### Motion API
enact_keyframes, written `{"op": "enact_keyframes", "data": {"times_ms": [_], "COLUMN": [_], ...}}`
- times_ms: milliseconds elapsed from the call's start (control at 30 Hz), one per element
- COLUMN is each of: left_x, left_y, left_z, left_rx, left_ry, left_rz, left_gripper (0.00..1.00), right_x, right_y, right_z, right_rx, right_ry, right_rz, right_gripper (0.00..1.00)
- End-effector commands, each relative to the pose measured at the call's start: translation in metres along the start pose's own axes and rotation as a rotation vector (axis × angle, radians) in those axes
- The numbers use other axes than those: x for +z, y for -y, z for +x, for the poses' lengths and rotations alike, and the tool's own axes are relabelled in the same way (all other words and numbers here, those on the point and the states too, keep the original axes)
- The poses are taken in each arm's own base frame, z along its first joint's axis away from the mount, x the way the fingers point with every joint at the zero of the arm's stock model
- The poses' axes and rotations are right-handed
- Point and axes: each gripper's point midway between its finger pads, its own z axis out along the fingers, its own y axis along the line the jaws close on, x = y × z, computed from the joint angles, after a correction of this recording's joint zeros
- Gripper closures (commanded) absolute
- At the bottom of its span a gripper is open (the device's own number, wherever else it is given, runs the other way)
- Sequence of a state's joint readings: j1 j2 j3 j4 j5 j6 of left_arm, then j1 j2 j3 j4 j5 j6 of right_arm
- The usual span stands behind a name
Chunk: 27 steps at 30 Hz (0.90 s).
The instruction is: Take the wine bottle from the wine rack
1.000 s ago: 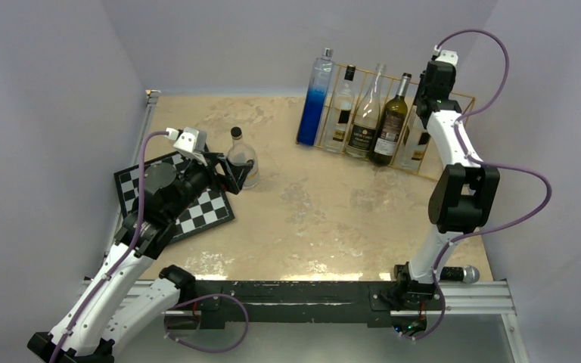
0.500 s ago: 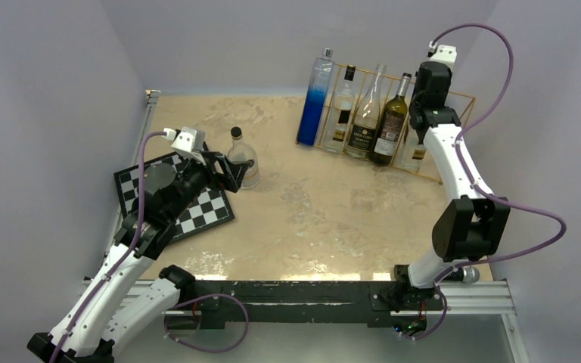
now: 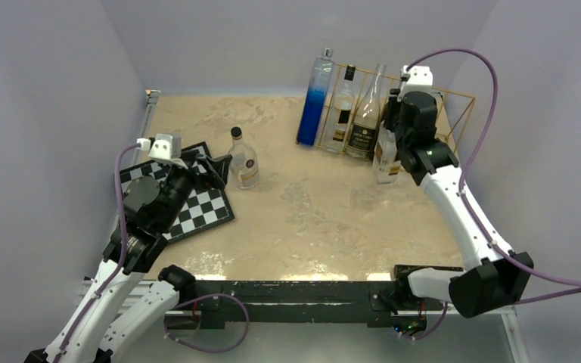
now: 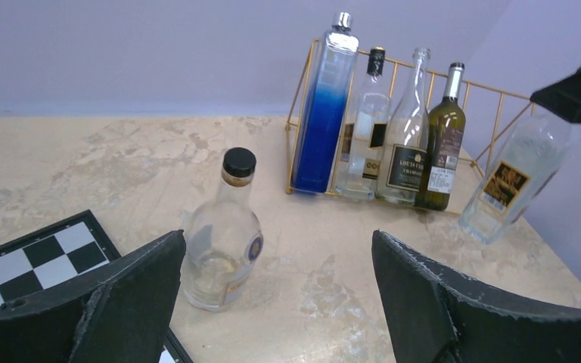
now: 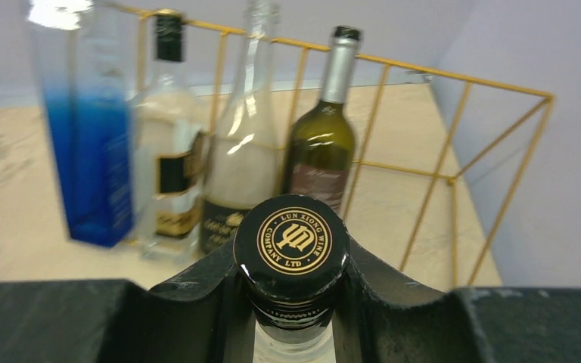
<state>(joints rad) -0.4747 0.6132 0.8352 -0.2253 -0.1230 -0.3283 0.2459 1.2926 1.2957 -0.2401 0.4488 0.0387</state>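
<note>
"Where's the bottle?"

"Clear of the long gold wire rack (image 3: 460, 113) just behind the right claw (image 5: 291, 299). The clear glass bottle with the tan label (image 4: 511, 181) slants beneath it, neck up, base away from the rack."

"Gripped?"

"Jaws clamp its neck under the black, gold-crested cap (image 5: 292, 243). I can't tell if the base touches the marbled tan tabletop (image 3: 310, 219). The left claw (image 4: 276, 295) gapes, empty."

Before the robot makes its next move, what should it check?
1. Grip: right gripper shut on the clear wine bottle at its neck: ok.
2. Bottle out of the wine rack: ok.
3. Bottle upright: not ok, it tilts.
4. Base off the table: cannot tell.
5. Neighbours: green wine bottle and three others upright in the rack: ok.
6. Other arm: left gripper open, apart from the round flask: ok.
</note>
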Motion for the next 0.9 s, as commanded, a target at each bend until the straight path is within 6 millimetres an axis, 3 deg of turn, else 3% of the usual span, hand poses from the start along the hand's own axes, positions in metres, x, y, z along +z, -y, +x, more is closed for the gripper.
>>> {"op": "enact_keyframes", "data": {"times_ms": [0,233,367,500,667,867], "left_x": [-0.005,-0.018,-0.027,-0.039,-0.05,-0.052], "left_y": [-0.014,-0.036,-0.04,-0.06,-0.079,-0.084], "left_z": [-0.018,-0.028,-0.035,-0.04,-0.043,-0.043], "left_rx": [0.005,-0.003,-0.009,-0.022,-0.046,-0.048], "left_ry": [0.089,0.141,0.192,0.228,0.255,0.261], "left_rz": [-0.081,-0.202,-0.214,-0.323,-0.433,-0.467], "left_gripper": [0.04,0.05,0.05,0.05,0.04,0.04], "right_x": [-0.039,-0.11,-0.149,-0.181,-0.226,-0.253], "right_y": [-0.05,-0.158,-0.205,-0.254,-0.301,-0.339], "right_z": [-0.042,-0.034,-0.03,-0.022,-0.023,-0.022], "right_rx": [0.133,0.046,0.033,-0.003,-0.011,-0.026], "right_ry": [0.177,0.323,0.351,0.342,0.411,0.467], "right_rz": [-0.242,-0.771,-1.01,-1.203,-1.382,-1.493], "right_gripper": [1.0,1.0,1.0,1.0,1.0,1.0]}}
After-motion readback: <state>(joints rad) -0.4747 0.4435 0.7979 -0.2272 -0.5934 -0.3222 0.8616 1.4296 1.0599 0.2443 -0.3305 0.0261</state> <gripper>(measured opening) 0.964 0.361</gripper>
